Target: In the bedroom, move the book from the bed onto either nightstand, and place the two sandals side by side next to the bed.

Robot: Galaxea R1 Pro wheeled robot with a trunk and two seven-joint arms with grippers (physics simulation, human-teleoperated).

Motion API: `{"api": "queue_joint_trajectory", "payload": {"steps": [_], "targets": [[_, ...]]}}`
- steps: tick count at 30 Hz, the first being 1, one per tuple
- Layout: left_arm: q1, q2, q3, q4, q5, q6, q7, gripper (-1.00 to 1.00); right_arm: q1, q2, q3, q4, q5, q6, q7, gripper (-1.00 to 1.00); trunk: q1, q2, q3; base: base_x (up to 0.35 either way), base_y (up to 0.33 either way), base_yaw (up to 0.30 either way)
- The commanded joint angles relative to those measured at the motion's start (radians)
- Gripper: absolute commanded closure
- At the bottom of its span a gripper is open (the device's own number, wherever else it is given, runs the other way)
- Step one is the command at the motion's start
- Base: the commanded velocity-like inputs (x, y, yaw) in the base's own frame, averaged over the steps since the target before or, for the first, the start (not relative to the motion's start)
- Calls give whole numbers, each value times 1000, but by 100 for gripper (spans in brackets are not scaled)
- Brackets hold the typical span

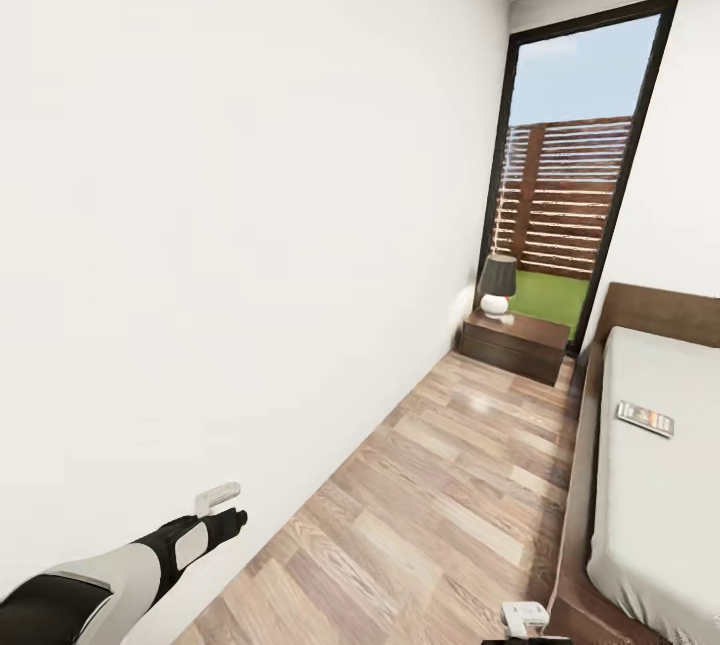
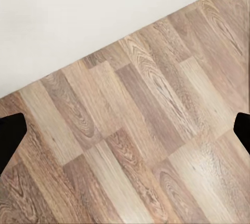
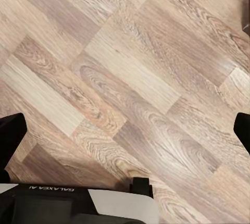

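The book lies flat on the off-white mattress of the bed, at the right of the head view near the headboard. One nightstand stands on the floor beyond the bed's near corner, under the window. The two sandals are out of view. My left gripper reaches forward at the lower left, close to the white wall. In the left wrist view, my left gripper is open over bare floor. My right gripper is also open above the planks, holding nothing.
A lamp with a dark shade stands on the nightstand's left part. A white wall runs along the left. A strip of wood-plank floor lies between wall and bed. The tall window shows a slatted fence.
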Motion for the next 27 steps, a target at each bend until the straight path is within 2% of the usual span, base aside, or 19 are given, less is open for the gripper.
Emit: {"api": "queue_joint_trajectory", "payload": {"steps": [1,27], "targets": [[0,0,-8,0,9,3,1,-100,-1,0,8,-1,-10,5,2,-100,1,-1,0,178,212,-299],[0,0,-8,0,9,3,1,-100,0,0,8,-1,-10,5,2,-100,1,-1,0,175,137,-300]]}}
